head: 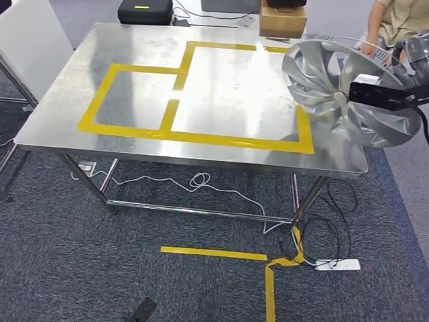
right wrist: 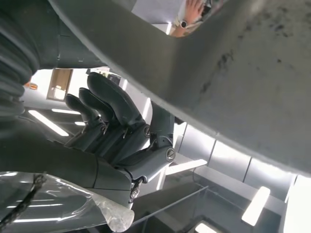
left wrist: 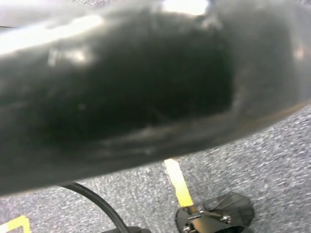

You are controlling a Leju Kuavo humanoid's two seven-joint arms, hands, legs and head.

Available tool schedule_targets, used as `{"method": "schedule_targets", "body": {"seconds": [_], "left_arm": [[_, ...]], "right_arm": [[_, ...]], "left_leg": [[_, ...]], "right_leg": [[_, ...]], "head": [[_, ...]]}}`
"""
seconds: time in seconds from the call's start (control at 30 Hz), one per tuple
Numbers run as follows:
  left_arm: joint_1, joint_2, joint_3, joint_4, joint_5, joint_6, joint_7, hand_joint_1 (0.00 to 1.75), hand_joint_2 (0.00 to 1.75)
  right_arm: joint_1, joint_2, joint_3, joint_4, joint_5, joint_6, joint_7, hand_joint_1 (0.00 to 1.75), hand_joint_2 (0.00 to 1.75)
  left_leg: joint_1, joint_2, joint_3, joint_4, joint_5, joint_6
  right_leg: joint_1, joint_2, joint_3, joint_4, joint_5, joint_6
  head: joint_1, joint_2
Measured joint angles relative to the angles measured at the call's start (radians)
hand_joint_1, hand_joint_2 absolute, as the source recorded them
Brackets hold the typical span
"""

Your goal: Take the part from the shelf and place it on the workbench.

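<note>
Head view: a silver metal impeller (head: 349, 94), a bladed wheel, hangs at the right edge of the picture, above the far right corner of a steel workbench (head: 66, 100). A dark part of the robot's right arm crosses in front of the impeller; the hold itself is hidden there. Yellow tape (head: 202, 138) marks two rectangles on the benchtop, a small one to the left and a larger one beside it on the right. The impeller overlaps the right edge of the larger rectangle and is not yet resting on the bench. A seated person (head: 392, 23) is just behind that corner, and a cardboard box (head: 282, 20) sits at the far edge. Cables trail on the carpet under the bench.

Left wrist view: a dark blurred shape crosses the picture above grey carpet with a yellow tape strip (left wrist: 178, 183). Whether the left hand is apart or closed cannot be told.

Right wrist view: the right hand (right wrist: 117, 141) shows dark fingers (right wrist: 110, 97) curled up against a broad grey metal surface, probably the impeller's underside; it appears clamped on the part.

To finish well, the arm should likely bring the impeller further over the benchtop, lower it level inside the larger rectangle, keep clear of the person, and release only once it rests flat.
</note>
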Motion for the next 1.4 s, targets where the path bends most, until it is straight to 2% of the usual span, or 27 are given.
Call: {"method": "schedule_targets", "body": {"seconds": [0.03,0.07,0.17,0.23,0.27,0.33,0.37,0.4,0.43,0.5,0.53,0.57,0.67,0.73,0.77,0.83,0.87,0.9,0.93,1.0,1.03,1.07,1.17,1.33,1.4], "left_arm": [[-0.001,0.000,0.000,0.000,0.000,0.000,0.000,0.00,0.00],[-0.002,0.000,0.000,0.000,-0.001,0.000,0.000,0.00,0.00],[-0.004,0.000,0.001,0.000,-0.002,0.000,0.001,0.00,0.00],[-0.006,0.001,0.001,0.000,-0.002,0.001,0.002,0.00,0.00],[-0.008,0.001,0.001,0.000,-0.002,0.001,0.002,0.00,0.00],[-0.009,0.001,0.001,0.000,-0.003,0.001,0.002,0.00,0.00],[-0.009,0.000,0.001,0.000,-0.003,0.001,0.003,0.00,0.00],[-0.008,0.000,0.001,0.000,-0.004,0.001,0.003,0.00,0.00],[-0.009,0.000,0.001,0.000,-0.004,0.001,0.003,0.00,0.00],[-0.009,0.000,0.001,0.000,-0.005,0.001,0.003,0.00,0.00],[-0.009,0.000,0.002,0.000,-0.005,0.001,0.004,0.00,0.00],[-0.008,0.001,0.002,0.000,-0.005,0.001,0.005,0.00,0.00],[-0.009,0.001,0.002,0.000,-0.005,0.000,0.007,0.00,0.00],[-0.014,0.000,0.002,-0.001,-0.005,0.001,0.007,0.00,0.00],[-0.017,-0.001,0.003,-0.001,-0.005,0.001,0.007,0.00,0.00],[-0.016,-0.004,0.003,-0.001,-0.006,0.000,0.007,0.00,0.00],[-0.013,-0.005,0.003,-0.001,-0.006,0.000,0.007,0.00,0.00],[-0.010,-0.006,0.003,-0.001,-0.006,0.000,0.007,0.00,0.00],[-0.008,-0.007,0.003,-0.001,-0.006,-0.001,0.007,0.00,0.00],[-0.007,-0.007,0.003,-0.001,-0.006,-0.001,0.007,0.00,0.00],[-0.008,-0.007,0.004,-0.001,-0.006,-0.002,0.007,0.00,0.00],[-0.008,-0.006,0.004,-0.001,-0.006,-0.002,0.007,0.00,0.00],[-0.007,-0.006,0.004,-0.001,-0.005,-0.003,0.007,0.00,0.00],[-0.008,-0.006,0.004,-0.001,-0.005,-0.003,0.007,0.00,0.00],[-0.008,-0.005,0.004,-0.001,-0.005,-0.002,0.007,0.00,0.00]], "right_arm": [[-0.005,0.000,-0.001,0.000,0.000,0.000,-0.001,1.75,1.75],[-0.009,0.000,-0.002,0.001,0.001,0.000,-0.001,1.75,1.75],[-0.017,0.000,-0.005,0.003,0.004,-0.001,-0.001,1.75,1.75],[-0.018,0.000,-0.005,0.004,0.005,-0.002,-0.002,1.75,1.75],[-0.017,0.000,-0.005,0.005,0.005,-0.002,-0.002,1.75,1.75],[-0.012,0.000,-0.003,0.009,0.005,-0.001,-0.003,1.75,1.75],[-0.009,0.000,-0.002,0.012,0.006,-0.001,-0.003,1.75,1.75],[-0.007,0.000,-0.002,0.014,0.007,-0.001,-0.004,1.75,1.75],[-0.008,0.000,-0.002,0.016,0.007,-0.001,-0.004,1.75,1.75],[-0.013,0.000,-0.003,0.017,0.008,-0.001,-0.005,1.75,1.75],[-0.017,0.000,-0.003,0.017,0.009,-0.001,-0.006,1.75,1.75],[-0.020,0.000,-0.003,0.018,0.010,-0.001,-0.007,1.75,1.75],[-0.026,0.000,-0.004,0.022,0.013,-0.001,-0.008,1.75,1.75],[-0.029,0.000,-0.007,0.022,0.013,0.000,-0.010,1.75,1.75],[-0.030,0.000,-0.008,0.023,0.014,-0.001,-0.011,1.75,1.75],[-0.026,0.000,-0.005,0.025,0.014,0.000,-0.012,1.75,1.75],[-0.020,0.000,-0.002,0.027,0.014,0.000,-0.012,1.75,1.75],[-0.014,0.001,0.001,0.029,0.014,0.000,-0.012,1.75,1.75],[-0.011,0.001,0.002,0.030,0.014,0.000,-0.012,1.75,1.75],[-0.012,0.001,0.002,0.031,0.014,0.000,-0.012,1.75,1.75],[-0.015,0.001,0.002,0.031,0.014,0.000,-0.013,1.75,1.75],[-0.018,0.001,0.001,0.031,0.014,-0.001,-0.012,1.75,1.75],[-0.023,0.001,0.001,0.031,0.015,-0.001,-0.011,1.75,1.75],[-0.023,0.001,0.001,0.031,0.015,-0.001,-0.010,1.75,1.75],[-0.024,0.001,0.001,0.031,0.015,-0.002,-0.011,1.75,1.75]], "left_leg": [[-0.001,0.000,0.000,0.005,-0.005,-0.004],[-0.003,0.000,-0.002,0.011,-0.008,-0.008],[-0.005,0.000,-0.013,0.020,-0.013,-0.018],[-0.004,0.003,-0.027,0.052,-0.037,-0.032],[-0.002,0.005,-0.045,0.095,-0.061,-0.040],[0.003,0.008,-0.105,0.225,-0.114,-0.050],[0.005,0.008,-0.134,0.279,-0.126,-0.051],[0.006,0.008,-0.151,0.303,-0.118,-0.050],[0.005,0.008,-0.153,0.290,-0.088,-0.046],[0.000,0.008,-0.121,0.178,0.003,-0.027],[-0.004,0.008,-0.103,0.124,0.037,-0.016],[-0.007,0.008,-0.088,0.085,0.055,-0.007],[-0.012,0.009,-0.069,0.047,0.051,0.005],[-0.006,0.010,-0.045,0.005,0.045,0.009],[-0.002,0.010,-0.032,-0.016,0.043,0.011],[0.000,0.007,-0.020,-0.029,0.041,0.013],[0.001,0.006,-0.015,-0.029,0.037,0.013],[0.001,0.005,-0.009,-0.027,0.033,0.011],[0.002,0.004,-0.004,-0.024,0.027,0.009],[0.005,0.002,0.002,-0.012,0.013,0.001],[0.005,0.001,0.001,-0.004,0.006,-0.005],[0.004,0.001,-0.003,0.005,0.001,-0.010],[0.001,0.000,-0.014,0.019,-0.002,-0.017],[0.001,0.000,-0.016,0.019,-0.001,-0.018],[0.001,0.000,-0.017,0.021,-0.005,-0.023]], "right_leg": [[0.002,0.000,0.022,-0.051,0.023,0.000],[0.004,-0.001,0.038,-0.082,0.024,-0.003],[0.005,0.003,0.051,-0.098,0.004,-0.020],[0.000,0.002,0.057,-0.101,0.000,-0.029],[-0.002,0.001,0.062,-0.103,-0.002,-0.035],[-0.001,0.000,0.070,-0.103,-0.008,-0.042],[-0.001,0.000,0.073,-0.103,-0.010,-0.044],[0.001,0.000,0.078,-0.103,-0.013,-0.045],[0.002,0.002,0.082,-0.103,-0.016,-0.045],[0.004,0.004,0.092,-0.104,-0.023,-0.044],[0.006,0.006,0.096,-0.105,-0.026,-0.041],[0.007,0.007,0.098,-0.107,-0.027,-0.038],[0.004,0.009,0.099,-0.115,-0.028,-0.021],[0.005,0.008,0.087,-0.100,-0.045,-0.013],[0.005,0.007,0.071,-0.068,-0.066,-0.010],[0.003,0.007,0.019,0.051,-0.122,-0.005],[0.002,0.007,-0.008,0.109,-0.139,-0.002],[0.001,0.007,-0.026,0.140,-0.137,0.002],[-0.002,0.006,-0.029,0.134,-0.113,0.006],[-0.006,0.003,0.006,0.025,-0.027,0.015],[-0.006,0.001,0.030,-0.031,0.003,0.018],[-0.005,0.000,0.050,-0.076,0.015,0.017],[0.000,0.000,0.069,-0.108,0.000,0.005],[0.001,0.000,0.067,-0.104,-0.001,0.001],[0.000,0.000,0.065,-0.099,-0.002,-0.006]], "head": [[0.000,0.000],[0.001,0.000],[0.001,0.000],[-0.002,0.000],[-0.003,0.000],[-0.004,0.000],[-0.004,0.000],[-0.004,0.000],[-0.004,0.000],[-0.004,0.000],[-0.003,0.000],[-0.003,0.000],[-0.006,0.000],[-0.005,0.000],[-0.004,0.000],[-0.002,0.000],[-0.001,0.000],[-0.001,0.000],[-0.001,0.000],[-0.001,0.000],[0.000,0.000],[0.001,0.000],[0.005,0.000],[0.002,0.000],[-0.001,0.000]]}}
